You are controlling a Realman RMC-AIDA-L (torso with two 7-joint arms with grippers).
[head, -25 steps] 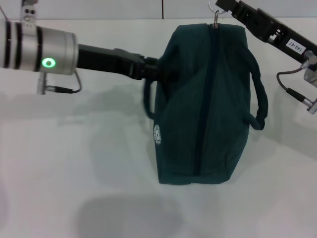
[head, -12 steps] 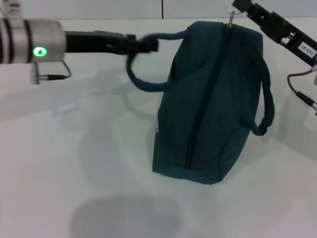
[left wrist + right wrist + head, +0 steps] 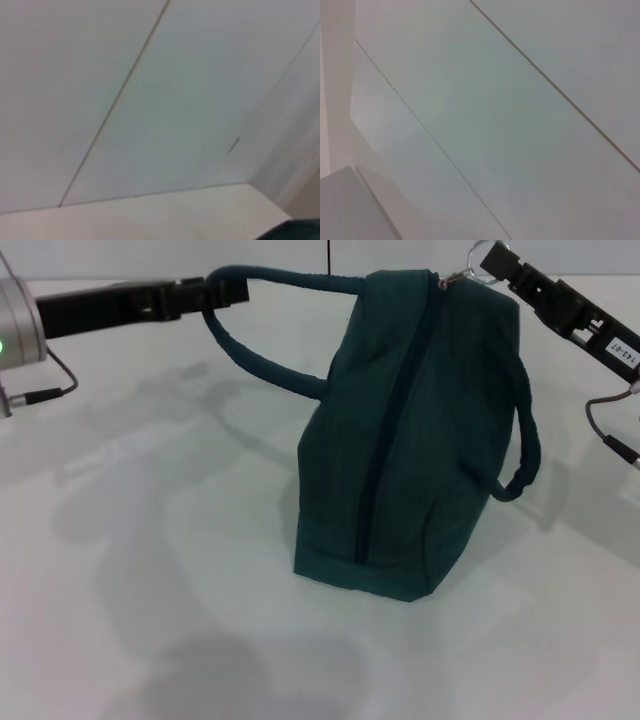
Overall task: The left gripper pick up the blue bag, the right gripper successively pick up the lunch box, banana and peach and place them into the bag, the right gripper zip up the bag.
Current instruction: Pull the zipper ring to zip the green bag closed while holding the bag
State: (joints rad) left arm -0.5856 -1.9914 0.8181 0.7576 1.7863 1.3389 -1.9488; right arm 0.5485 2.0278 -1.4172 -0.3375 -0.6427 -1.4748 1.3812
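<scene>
zipper pull ring (image 3: 487, 258) sits at the bag's far top end, pinched by the right gripper (image 3: 508, 268). blue bag (image 3: 410, 430) stands mid-table, zipper running near-to-far. left gripper (image 3: 205, 292), far left, open, has 1 handle (image 3: 270, 325) hooked over its fingers.

White table (image 3: 150, 570); blue bag (image 3: 400, 460) standing on it.

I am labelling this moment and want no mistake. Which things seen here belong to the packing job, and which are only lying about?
Part of the job:
- blue bag, zip closed along its top, standing on the table
- left gripper, open, with one bag handle hooked over its fingers
- right gripper, at the zip's ring pull

Just there:
- white table
- no lunch box, banana or peach in view
</scene>
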